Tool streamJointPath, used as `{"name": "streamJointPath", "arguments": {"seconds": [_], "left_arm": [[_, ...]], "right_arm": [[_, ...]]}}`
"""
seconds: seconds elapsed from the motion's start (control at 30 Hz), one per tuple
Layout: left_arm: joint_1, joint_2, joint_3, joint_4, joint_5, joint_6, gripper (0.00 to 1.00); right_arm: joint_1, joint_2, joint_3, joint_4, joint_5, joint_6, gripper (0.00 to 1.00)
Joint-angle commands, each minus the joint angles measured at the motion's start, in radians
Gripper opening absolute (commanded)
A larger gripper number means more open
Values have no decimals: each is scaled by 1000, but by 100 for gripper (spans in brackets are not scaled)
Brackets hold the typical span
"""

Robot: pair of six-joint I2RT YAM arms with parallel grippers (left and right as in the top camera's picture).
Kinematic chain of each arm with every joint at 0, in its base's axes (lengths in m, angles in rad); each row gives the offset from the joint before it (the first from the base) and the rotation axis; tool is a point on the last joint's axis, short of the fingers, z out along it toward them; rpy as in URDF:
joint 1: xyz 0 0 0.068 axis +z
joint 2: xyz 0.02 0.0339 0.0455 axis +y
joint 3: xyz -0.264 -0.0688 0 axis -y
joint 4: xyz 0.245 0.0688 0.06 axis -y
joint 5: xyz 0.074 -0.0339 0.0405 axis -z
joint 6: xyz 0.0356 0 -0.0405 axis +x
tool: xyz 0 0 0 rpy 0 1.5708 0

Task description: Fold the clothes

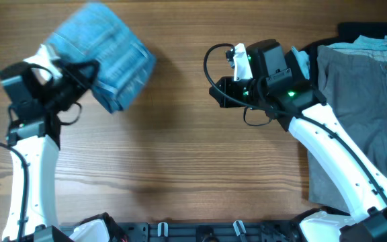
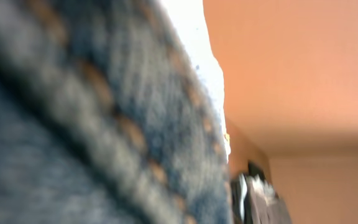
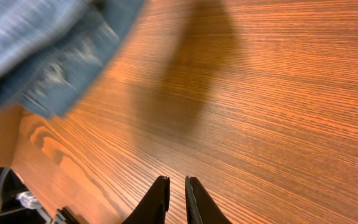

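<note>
Showing as a thick folded bundle, the jeans [image 1: 109,57] hang blurred in the air over the left of the surface [image 1: 180,168]. The left gripper [image 1: 86,75] meets their near-left edge and seems pinched on the denim, which fills its wrist view. The right gripper [image 3: 176,199] hangs over bare wood mid-surface, pressed nearly together and empty. Grey trousers [image 1: 368,101] lie at the right.

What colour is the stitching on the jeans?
Orange-tan stitching on light-blue jeans; clearest in the left wrist view.

The light-blue jeans [image 1: 106,54] are held up in the air at the left, folded into a compact, blurred bundle with orange seam stitching showing.
</note>
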Motion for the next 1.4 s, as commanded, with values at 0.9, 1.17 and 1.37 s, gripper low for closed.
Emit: {"name": "streamJointPath", "arguments": {"seconds": [0.9, 1.17, 1.37], "left_arm": [[225, 461, 42, 229, 50, -89, 100], [224, 99, 42, -450, -296, 246, 100], [223, -214, 134, -678, -145, 517, 100]], "right_arm": [[0, 6, 3, -140, 30, -22, 13], [0, -5, 3, -168, 24, -105, 17], [0, -150, 3, -180, 109, -114, 17]]}}
